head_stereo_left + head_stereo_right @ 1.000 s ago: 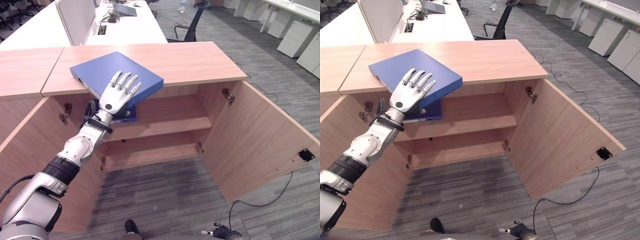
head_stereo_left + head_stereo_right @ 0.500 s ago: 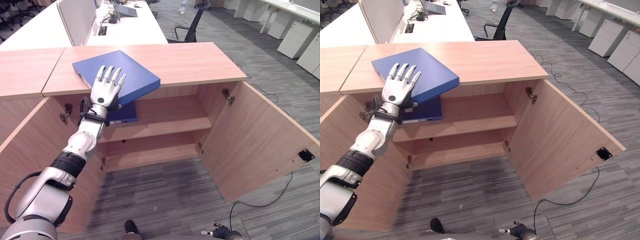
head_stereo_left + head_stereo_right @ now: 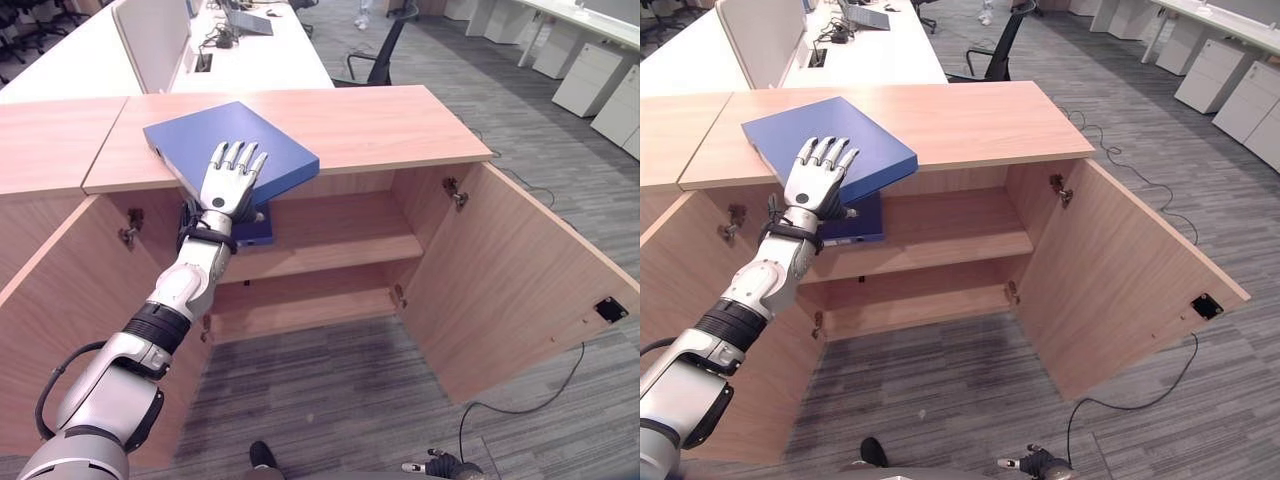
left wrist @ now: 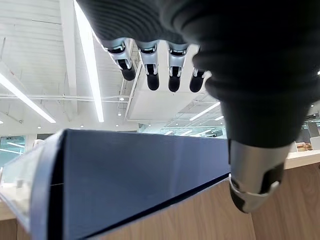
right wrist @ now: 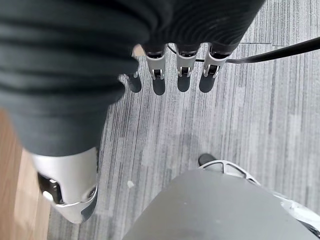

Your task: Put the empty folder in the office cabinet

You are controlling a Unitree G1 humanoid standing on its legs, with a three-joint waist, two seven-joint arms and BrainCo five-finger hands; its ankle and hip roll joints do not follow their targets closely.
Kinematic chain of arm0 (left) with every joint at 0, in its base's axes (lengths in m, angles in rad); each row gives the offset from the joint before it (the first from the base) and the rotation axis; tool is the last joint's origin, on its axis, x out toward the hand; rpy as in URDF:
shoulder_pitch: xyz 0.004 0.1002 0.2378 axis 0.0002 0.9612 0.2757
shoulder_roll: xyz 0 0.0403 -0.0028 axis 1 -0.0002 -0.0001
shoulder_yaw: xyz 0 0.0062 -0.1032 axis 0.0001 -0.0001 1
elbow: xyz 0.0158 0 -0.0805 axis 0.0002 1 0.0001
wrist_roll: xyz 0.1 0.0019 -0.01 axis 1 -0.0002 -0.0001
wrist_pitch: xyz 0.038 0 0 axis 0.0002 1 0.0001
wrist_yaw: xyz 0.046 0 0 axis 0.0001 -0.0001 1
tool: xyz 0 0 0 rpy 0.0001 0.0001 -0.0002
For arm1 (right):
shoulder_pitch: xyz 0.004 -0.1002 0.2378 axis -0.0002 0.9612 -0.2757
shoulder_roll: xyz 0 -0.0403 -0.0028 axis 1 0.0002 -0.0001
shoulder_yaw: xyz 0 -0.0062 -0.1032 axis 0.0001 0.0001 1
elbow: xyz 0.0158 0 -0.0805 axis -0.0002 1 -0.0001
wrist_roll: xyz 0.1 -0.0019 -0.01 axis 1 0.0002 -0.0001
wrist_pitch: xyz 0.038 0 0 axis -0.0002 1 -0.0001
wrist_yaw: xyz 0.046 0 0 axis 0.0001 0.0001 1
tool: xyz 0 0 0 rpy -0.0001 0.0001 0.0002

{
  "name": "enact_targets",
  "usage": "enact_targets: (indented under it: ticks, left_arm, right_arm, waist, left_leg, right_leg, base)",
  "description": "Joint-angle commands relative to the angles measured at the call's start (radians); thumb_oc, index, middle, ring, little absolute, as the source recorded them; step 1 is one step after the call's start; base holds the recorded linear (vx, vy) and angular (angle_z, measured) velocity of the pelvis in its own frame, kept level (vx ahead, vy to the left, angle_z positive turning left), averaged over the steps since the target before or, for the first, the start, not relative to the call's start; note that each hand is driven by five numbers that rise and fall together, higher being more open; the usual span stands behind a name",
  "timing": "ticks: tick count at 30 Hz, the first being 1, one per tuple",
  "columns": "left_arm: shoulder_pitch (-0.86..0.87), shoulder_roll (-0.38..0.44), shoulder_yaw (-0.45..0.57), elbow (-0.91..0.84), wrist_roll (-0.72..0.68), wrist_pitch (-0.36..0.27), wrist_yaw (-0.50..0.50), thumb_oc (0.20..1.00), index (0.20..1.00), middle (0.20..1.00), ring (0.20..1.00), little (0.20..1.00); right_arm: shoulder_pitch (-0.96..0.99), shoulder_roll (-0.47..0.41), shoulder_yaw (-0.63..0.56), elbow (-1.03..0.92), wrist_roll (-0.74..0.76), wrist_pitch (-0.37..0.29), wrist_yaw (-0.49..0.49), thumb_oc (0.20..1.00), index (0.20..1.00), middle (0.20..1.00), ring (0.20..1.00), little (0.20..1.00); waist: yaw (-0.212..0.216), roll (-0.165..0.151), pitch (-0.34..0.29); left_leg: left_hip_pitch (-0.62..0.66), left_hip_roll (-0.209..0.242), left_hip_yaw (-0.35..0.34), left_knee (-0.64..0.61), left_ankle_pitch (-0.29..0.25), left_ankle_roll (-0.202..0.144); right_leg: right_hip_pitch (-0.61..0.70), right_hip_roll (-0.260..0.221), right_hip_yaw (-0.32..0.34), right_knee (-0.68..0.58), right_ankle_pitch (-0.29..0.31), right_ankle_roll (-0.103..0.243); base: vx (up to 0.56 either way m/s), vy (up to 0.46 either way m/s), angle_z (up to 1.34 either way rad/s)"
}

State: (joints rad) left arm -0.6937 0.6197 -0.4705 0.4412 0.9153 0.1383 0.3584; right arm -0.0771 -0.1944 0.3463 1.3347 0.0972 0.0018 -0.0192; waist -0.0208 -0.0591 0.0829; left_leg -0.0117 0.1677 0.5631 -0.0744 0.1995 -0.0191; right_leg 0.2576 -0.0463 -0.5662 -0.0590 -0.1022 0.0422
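Note:
A blue folder lies flat on the wooden cabinet top, its near corner jutting past the front edge. My left hand is open, its straight fingers resting over the folder's near part. The thumb sits below the folder's edge. A second blue folder lies on the cabinet's upper shelf, just under the hand. My right hand hangs low over the grey carpet with straight fingers, and also appears by the bottom edge as the right hand.
The cabinet's right door stands wide open, and the left door swings out beside my left arm. A lower shelf lies beneath the upper one. Behind the cabinet are a white desk and a black office chair.
My left hand slid left over the folder, then came back a little to the right. The folder's near corner drew slightly back toward the cabinet top.

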Motion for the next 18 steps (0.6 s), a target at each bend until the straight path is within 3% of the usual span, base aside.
enact_targets:
  ticks: [1,8,18]
  left_arm:
    - [-0.101,-0.020,0.042,0.071,-0.025,-0.004,0.009,1.000,1.000,1.000,1.000,1.000]
    - [-0.107,-0.022,0.036,0.116,-0.015,0.015,-0.001,1.000,1.000,1.000,1.000,1.000]
    - [-0.200,0.011,-0.051,0.316,0.058,0.067,-0.029,1.000,1.000,1.000,1.000,1.000]
  right_arm:
    - [-0.018,-0.009,-0.008,-0.001,-0.001,0.000,-0.001,1.000,1.000,1.000,1.000,1.000]
    - [-0.008,-0.018,-0.012,0.000,-0.012,0.001,0.001,1.000,1.000,1.000,1.000,1.000]
    - [-0.002,-0.033,0.014,-0.029,-0.022,-0.006,0.013,1.000,1.000,1.000,1.000,1.000]
  waist:
    - [0.012,0.034,-0.004]
    - [0.007,0.037,-0.005]
    - [-0.005,0.034,-0.006]
  left_leg:
    - [0.055,0.138,0.035,0.002,-0.018,-0.135]
    - [0.055,0.137,0.037,0.002,-0.018,-0.134]
    - [0.052,0.140,0.046,0.003,-0.015,-0.133]
  right_leg:
    - [-0.045,-0.014,-0.022,-0.017,0.021,0.023]
    - [-0.045,-0.015,-0.020,-0.016,0.021,0.024]
    - [-0.056,-0.016,-0.018,-0.011,0.023,0.024]
  base:
    - [0.00,0.000,0.00]
    - [0.00,0.000,0.00]
    - [0.00,0.000,0.00]
